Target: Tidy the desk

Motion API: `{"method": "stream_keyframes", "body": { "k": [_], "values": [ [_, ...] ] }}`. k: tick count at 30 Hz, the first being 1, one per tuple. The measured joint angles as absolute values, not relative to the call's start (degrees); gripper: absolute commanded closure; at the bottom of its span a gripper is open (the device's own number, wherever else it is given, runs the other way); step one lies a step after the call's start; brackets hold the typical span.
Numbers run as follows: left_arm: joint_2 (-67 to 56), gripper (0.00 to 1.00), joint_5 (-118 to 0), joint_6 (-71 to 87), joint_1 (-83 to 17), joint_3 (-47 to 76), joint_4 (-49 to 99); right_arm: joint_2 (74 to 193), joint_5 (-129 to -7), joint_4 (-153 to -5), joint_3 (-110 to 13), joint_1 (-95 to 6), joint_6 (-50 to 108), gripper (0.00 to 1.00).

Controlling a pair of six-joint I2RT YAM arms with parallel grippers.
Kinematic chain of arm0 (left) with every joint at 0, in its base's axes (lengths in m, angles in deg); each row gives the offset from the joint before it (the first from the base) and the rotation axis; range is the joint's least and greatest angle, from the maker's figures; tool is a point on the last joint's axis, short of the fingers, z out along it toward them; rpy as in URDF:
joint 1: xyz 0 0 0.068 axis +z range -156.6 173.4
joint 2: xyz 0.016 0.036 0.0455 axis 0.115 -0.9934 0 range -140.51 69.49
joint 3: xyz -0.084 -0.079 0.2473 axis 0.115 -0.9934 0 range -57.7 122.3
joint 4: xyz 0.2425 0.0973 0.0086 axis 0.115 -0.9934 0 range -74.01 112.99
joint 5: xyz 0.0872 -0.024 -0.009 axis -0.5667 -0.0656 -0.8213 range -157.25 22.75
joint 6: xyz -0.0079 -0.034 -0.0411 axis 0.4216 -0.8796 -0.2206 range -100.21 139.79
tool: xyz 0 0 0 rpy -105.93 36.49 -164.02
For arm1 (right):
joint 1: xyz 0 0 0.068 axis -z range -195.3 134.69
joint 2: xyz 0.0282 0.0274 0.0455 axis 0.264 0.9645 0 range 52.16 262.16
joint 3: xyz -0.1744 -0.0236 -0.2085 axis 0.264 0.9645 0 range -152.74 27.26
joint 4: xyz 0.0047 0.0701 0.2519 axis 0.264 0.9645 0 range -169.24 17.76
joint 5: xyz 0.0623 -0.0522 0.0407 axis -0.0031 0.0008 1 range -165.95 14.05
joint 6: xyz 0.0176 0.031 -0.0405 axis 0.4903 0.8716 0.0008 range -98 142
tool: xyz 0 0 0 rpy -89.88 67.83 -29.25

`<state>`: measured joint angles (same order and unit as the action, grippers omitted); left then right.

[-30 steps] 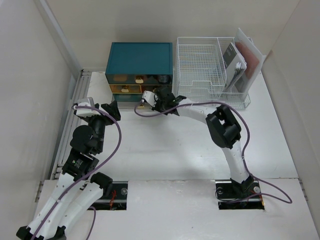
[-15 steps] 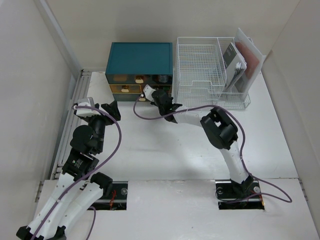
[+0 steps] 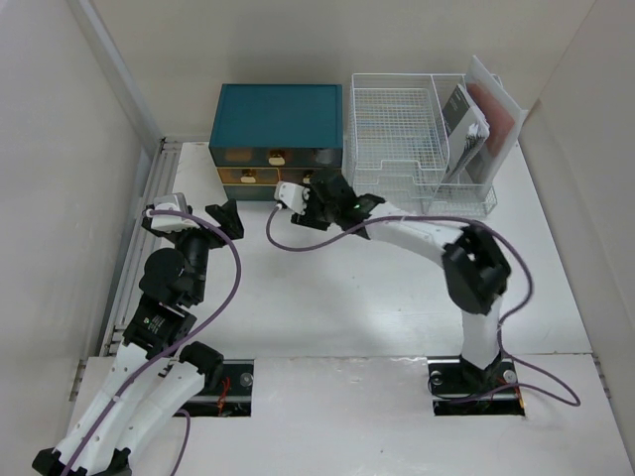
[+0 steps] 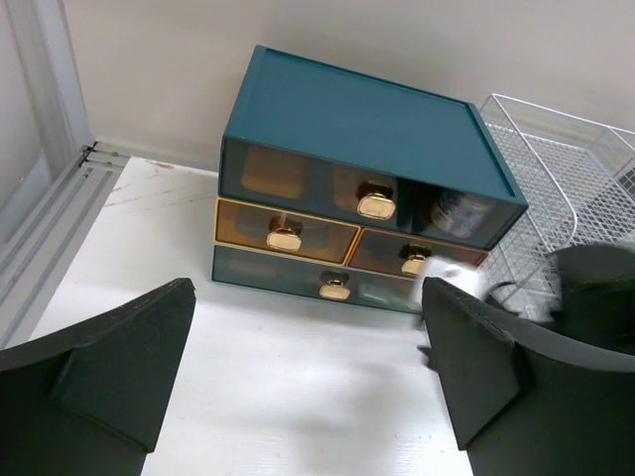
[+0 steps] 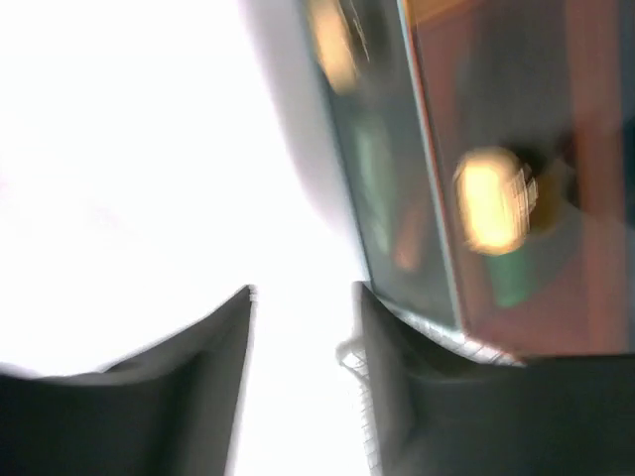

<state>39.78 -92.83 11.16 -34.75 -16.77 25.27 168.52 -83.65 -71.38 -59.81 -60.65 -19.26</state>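
Both right gripper [image 5: 304, 290] and left gripper [image 4: 308, 288] released, empty; back the right squarely off the upper-centre teal drawer box [image 3: 278, 114].

Right tool [image 5: 303, 297]: jaws parting, turning leftward along the teal drawer box [image 3: 277, 114] front.
Right elbow [image 3: 476, 270]: swinging out to the right.
Left tool [image 4: 308, 297]: jaws spreading wider.

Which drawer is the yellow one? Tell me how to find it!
At the back of the desk sits a teal box, left of the wire rack. Its middle row has two drawers; take the left drawer. It is the only bright orange-yellow one; the others are dark teal or brown.
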Motion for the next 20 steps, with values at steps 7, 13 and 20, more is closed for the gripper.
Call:
{"method": "stream_keyframes", "body": {
  "k": [7,13,20],
  "values": [
    [39.76,0.00,-93.40,10.90,-34.75,-16.77,25.27,146.13,-63.85,-62.48,-63.46,-60.49,-15.43,0.00],
    [39.80,0.00,-93.38,10.70,-34.75,-16.90,25.30,131.25,-84.94,-75.62,-55.68,-60.25,-5.84,0.00],
    [39.76,0.00,-92.51,10.35,-34.75,-16.97,25.32,121.13,-98.93,-84.67,-41.84,-59.03,2.31,0.00]
  ]
}}
